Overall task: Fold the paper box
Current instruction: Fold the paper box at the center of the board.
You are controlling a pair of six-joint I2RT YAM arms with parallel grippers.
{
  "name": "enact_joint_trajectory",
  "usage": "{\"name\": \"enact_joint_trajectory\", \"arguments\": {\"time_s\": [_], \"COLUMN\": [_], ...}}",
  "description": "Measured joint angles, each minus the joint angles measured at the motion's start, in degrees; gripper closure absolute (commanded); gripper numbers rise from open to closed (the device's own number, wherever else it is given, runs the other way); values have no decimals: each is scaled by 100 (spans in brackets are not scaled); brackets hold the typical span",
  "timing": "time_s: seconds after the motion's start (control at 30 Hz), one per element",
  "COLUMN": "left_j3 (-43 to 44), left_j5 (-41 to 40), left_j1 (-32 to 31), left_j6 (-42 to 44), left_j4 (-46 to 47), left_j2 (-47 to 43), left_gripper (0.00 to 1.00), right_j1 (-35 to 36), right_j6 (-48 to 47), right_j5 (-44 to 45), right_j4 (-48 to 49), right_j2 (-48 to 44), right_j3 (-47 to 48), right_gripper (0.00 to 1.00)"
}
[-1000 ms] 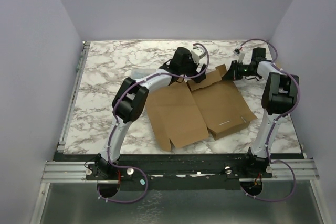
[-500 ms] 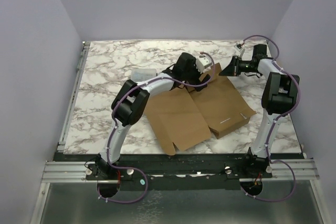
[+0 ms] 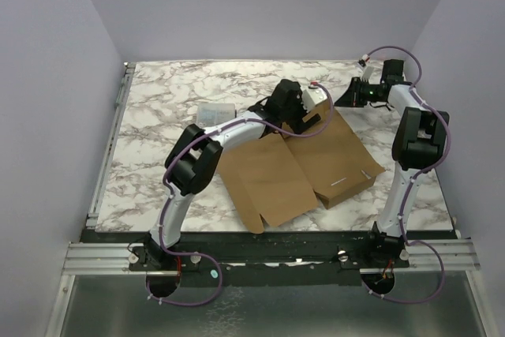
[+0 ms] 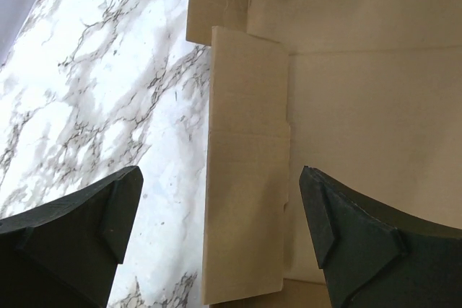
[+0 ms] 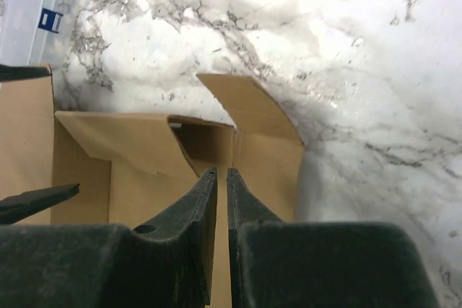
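The paper box [image 3: 296,163] is a brown die-cut cardboard sheet lying mostly flat mid-table, with its right part partly folded. My left gripper [image 3: 312,118] hovers over the sheet's far edge. In the left wrist view it [image 4: 220,178] is open, and a long narrow flap [image 4: 245,178] lies below between the jaws, untouched. My right gripper [image 3: 346,99] is off the far right corner of the sheet. In the right wrist view it [image 5: 222,172] is shut with nothing between the jaws, pointing at a raised corner flap [image 5: 249,106] of the box [image 5: 144,156].
A small clear plastic case [image 3: 215,110] lies on the marble table [image 3: 158,92] left of the left arm and shows in the right wrist view [image 5: 29,19]. Purple walls stand on three sides. A metal rail [image 3: 110,147] runs along the left edge.
My left gripper has turned a little over the sheet's far edge. My right gripper has drawn back from the box's far right corner toward the far side.
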Motion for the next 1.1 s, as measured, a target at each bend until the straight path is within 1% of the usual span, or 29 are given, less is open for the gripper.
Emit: {"name": "enact_joint_trajectory", "arguments": {"time_s": [0.13, 0.27, 0.57, 0.9, 1.1], "left_j3": [-2, 0, 208, 236, 240], "left_j5": [-319, -531, -595, -680, -702], "left_j1": [-133, -319, -417, -387, -387], "left_j6": [306, 566, 682, 848, 938], "left_j4": [-155, -188, -330, -483, -531], "left_j2": [-11, -11, 66, 374, 476], "left_gripper": [1, 1, 1, 1, 1], "right_j1": [2, 24, 136, 267, 282], "right_j6": [-7, -7, -7, -7, -70], "right_j5": [17, -20, -343, -780, -1211], "right_j4": [2, -35, -127, -212, -286], "right_j2": [236, 415, 785, 791, 791], "right_j3": [310, 328, 435, 433, 433], "right_gripper": [88, 88, 89, 90, 90]}}
